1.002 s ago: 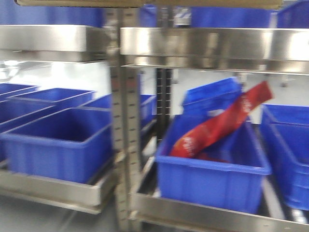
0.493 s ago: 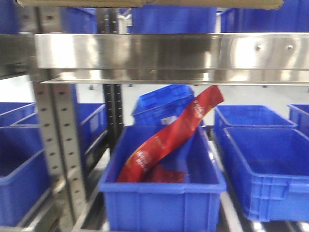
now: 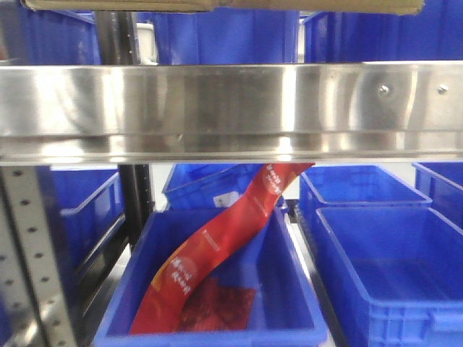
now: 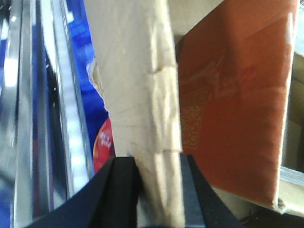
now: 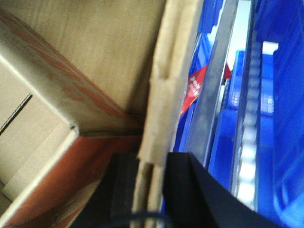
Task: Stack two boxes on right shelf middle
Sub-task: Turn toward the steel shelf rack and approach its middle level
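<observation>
**Status.** The left tool (image 4: 159, 186) is clamped on a folded cardboard edge of the box (image 4: 135, 71), one black finger on each side of the flap. The right tool (image 5: 148, 187) is clamped on a matching edge on the opposite side. The box is held in the air between both arms. In the front view only its underside (image 3: 217, 4) shows, along the top of the frame, above the steel front lip of the shelf (image 3: 231, 108). An orange-printed panel (image 4: 232, 95) lies just beside the gripped flap. Whether it belongs to a second box cannot be told.

**Change.** Over the last second the perforated post (image 3: 29, 275) has slid from left of centre to the far left. The shelf lip has dropped lower in the frame and grown broader. The blue bin (image 3: 210, 337) holding the red bag (image 3: 217, 246) now sits centred below it.

**Meaning.** The robot appears to have shifted right and closer, squaring up to the right-hand bay. The box is not yet set down. The next step is probably to carry it forward over the lip.
</observation>
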You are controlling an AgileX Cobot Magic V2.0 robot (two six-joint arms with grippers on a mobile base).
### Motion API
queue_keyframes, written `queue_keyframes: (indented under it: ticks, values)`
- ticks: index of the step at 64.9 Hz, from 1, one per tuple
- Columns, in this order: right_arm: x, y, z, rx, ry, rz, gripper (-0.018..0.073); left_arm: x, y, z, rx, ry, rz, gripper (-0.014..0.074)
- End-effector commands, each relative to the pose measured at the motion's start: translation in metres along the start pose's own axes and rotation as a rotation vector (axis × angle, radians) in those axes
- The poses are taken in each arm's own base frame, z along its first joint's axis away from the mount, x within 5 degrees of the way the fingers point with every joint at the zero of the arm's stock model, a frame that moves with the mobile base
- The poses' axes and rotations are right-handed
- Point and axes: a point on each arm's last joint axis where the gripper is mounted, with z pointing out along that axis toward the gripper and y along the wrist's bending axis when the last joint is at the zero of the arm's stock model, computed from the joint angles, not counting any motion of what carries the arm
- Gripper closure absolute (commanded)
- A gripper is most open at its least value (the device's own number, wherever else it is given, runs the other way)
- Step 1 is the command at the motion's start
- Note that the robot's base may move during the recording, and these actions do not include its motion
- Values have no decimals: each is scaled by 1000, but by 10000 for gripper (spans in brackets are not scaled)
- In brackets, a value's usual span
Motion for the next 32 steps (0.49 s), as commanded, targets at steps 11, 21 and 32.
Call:
queue_keyframes:
  ticks: [11, 21, 32]
  values:
    - [-5, -4, -6, 38, -53, -19, 722, -6, 0, -12, 6, -79, 9, 708]
    - [-5, -4, -6, 38, -53, -19, 722, -6, 0, -12, 6, -79, 9, 708]
    - [-5, -4, -6, 38, -53, -19, 722, -6, 0, -12, 6, -79, 9, 708]
